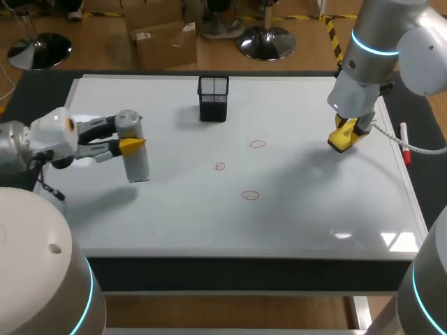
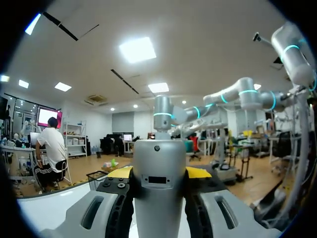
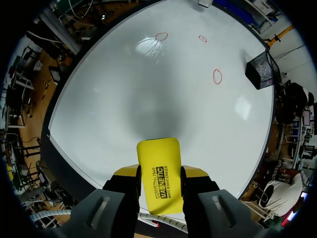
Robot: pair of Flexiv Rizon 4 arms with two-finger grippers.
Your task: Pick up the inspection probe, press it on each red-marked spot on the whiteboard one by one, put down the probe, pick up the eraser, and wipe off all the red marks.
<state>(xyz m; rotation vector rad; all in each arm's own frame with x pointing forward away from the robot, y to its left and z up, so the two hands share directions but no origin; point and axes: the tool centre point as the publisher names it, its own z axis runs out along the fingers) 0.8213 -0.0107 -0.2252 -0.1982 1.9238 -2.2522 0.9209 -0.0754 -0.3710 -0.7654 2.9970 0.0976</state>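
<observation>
Currently held: a grey cylindrical metal inspection probe (image 1: pixel 136 164), pinched from two sides by the fingers of the left hand (image 1: pixel 129 136), over the left part of the glossy white whiteboard (image 1: pixel 174 216). Its long axis is near upright, leaning slightly. Whether its lower end touches the board cannot be told.

Also held: a yellow slab-shaped eraser (image 1: pixel 340 143), clamped between the fingers of the right hand (image 1: pixel 351 131), over the board's right part. Its long axis is roughly level.

Three red marks, drawn rings, all unwiped, lie between the two hands:
- far ring (image 1: pixel 258 144)
- small middle ring (image 1: pixel 220 166)
- front ring (image 1: pixel 250 195)

From the probe, all three lie sideways toward the right arm. The small middle ring looks nearest to the probe, and the far ring nearest to the eraser. Any pressing would likely call for a sideways carry with the probe kept upright.

View differences:
- Left wrist view: the probe's barrel fills the gap between the yellow tips, and no marks are in sight.
- Right wrist view: the eraser's face and all three rings, which lie well ahead of it.
- Head view: the only one showing both hands together.

Sundries:
- A black wire-mesh holder (image 1: pixel 213 98) stands near the board's far edge.
- A red-and-white marker pen (image 1: pixel 404 145) lies along the board's right rim.
- A dark worktop (image 1: pixel 31 94) lies beneath.
</observation>
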